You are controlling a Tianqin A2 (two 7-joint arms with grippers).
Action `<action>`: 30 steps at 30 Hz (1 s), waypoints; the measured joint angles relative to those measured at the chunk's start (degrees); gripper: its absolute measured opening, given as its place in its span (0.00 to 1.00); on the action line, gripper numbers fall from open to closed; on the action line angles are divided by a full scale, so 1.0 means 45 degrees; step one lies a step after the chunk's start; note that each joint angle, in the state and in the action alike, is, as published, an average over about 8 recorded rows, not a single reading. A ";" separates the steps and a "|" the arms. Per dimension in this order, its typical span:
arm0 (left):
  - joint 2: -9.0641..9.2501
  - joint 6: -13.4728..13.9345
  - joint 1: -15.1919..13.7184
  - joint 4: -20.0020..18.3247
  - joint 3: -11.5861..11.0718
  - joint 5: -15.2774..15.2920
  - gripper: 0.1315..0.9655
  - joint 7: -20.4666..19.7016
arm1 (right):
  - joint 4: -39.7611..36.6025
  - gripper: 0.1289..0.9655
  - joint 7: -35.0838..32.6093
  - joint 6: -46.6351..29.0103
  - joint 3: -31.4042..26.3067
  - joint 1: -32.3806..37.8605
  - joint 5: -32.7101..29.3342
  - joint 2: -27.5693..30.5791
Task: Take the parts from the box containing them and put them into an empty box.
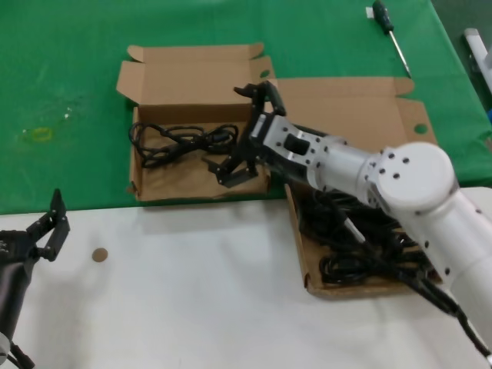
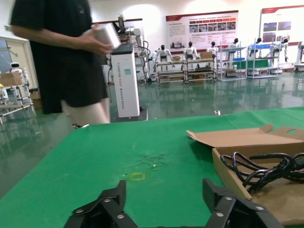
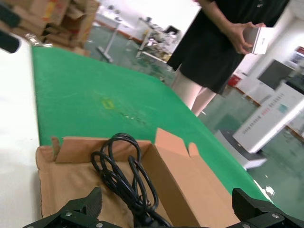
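A: How is the right end effector [image 1: 244, 129] seen?
B: It is seen spread wide and released, nothing gripped, poised over the right side of the smaller cardboard box [image 1: 142, 184]. One black power cord [image 1: 178, 142] is laid inside that box, just left of the fingers.

A: And the remaining cords?
B: A tangle of black power cords [image 1: 361, 246] is left in the wider cardboard box [image 1: 350, 108], which is set touching the smaller box on its right, partly hidden by the arm.

A: The left end effector [image 1: 49, 226]?
B: It is held open over the white bench [image 1: 192, 292], well apart from the smaller box, near its front-left corner. A screwdriver [image 1: 390, 32] is seen on the green mat [image 1: 61, 92] beyond the wider box.
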 joint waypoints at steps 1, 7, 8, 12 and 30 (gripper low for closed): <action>0.0000 0.0000 0.0000 0.0000 0.0000 0.0000 0.44 0.0001 | 0.0151 1.00 0.0053 0.0124 0.0091 -0.0186 0.0087 0.0021; 0.0000 0.0000 0.0000 0.0000 0.0000 0.0000 0.61 -0.0003 | 0.1035 1.00 0.0364 0.0860 0.0644 -0.1316 0.0598 0.0150; 0.0000 0.0000 0.0000 0.0000 0.0000 -0.0001 0.61 -0.0004 | 0.1186 1.00 0.0416 0.0984 0.0739 -0.1509 0.0685 0.0172; 0.0000 0.0000 0.0000 0.0000 0.0000 -0.0001 0.67 -0.0005 | 0.1784 1.00 0.0624 0.1476 0.1113 -0.2275 0.1029 0.0259; 0.0000 0.0000 0.0000 0.0000 0.0000 -0.0002 0.96 -0.0005 | 0.4459 1.00 0.1555 0.3674 0.2786 -0.5696 0.2567 0.0648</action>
